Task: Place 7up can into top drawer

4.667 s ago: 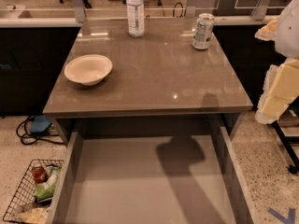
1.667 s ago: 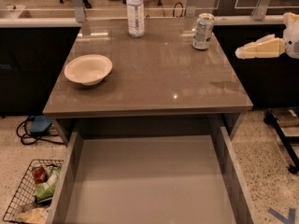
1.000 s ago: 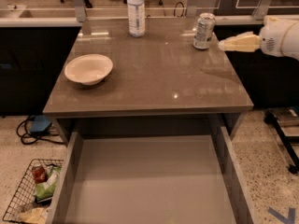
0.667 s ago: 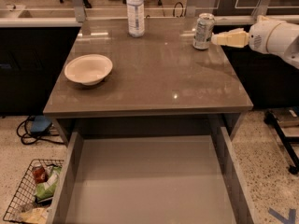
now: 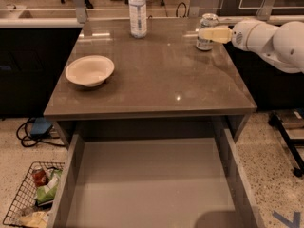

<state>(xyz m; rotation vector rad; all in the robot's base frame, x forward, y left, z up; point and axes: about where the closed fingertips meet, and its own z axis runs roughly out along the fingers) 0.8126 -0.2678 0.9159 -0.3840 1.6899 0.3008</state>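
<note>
End effector (image 5: 204,33) at the 7up can (image 5: 208,20), grip I cannot tell; I judge the can light, slick, dentable, so hold mid-body, gently.

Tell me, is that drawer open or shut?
Open: the drawer is pulled out, its bare bottom showing. The gripper is at the can on the table.

1 table (image 5: 156,80) bears 1 can (image 5: 208,22), 1 bottle (image 5: 137,13) and 1 bowl (image 5: 90,70); below are 1 drawer (image 5: 152,184) and 1 basket (image 5: 14,208); 1 gripper (image 5: 209,33) is at the can.
</note>
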